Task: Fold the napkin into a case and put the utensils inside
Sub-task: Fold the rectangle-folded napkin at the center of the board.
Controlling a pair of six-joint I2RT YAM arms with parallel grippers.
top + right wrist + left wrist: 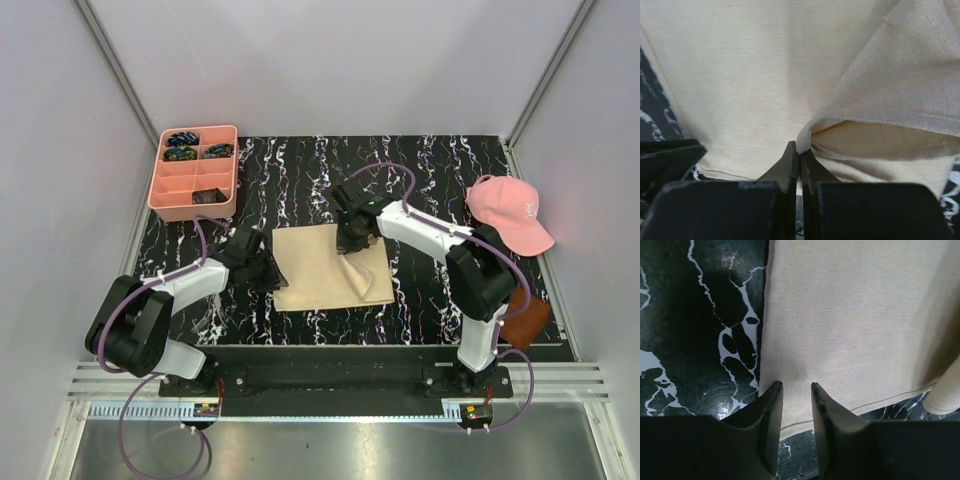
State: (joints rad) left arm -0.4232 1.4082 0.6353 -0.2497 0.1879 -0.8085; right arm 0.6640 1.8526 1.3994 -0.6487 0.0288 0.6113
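Observation:
The beige-tan napkin [318, 272] lies spread on the black marbled table. My right gripper [350, 240] is shut on the napkin's far right corner and holds it lifted and folded over the cloth. In the right wrist view the pinched hem [802, 142] sits between the closed fingertips of the gripper [800, 150]. My left gripper [268, 275] is at the napkin's left edge, low over the cloth. In the left wrist view that gripper [796, 390] is open, its fingers apart above the napkin [850, 325] near its hemmed corner. No utensils show in any view.
A pink compartment tray [160, 190] with small dark blue-green items stands at the far left. A pink baseball cap [508, 212] lies at the far right. A dark brown square [528, 322] lies by the right arm's base.

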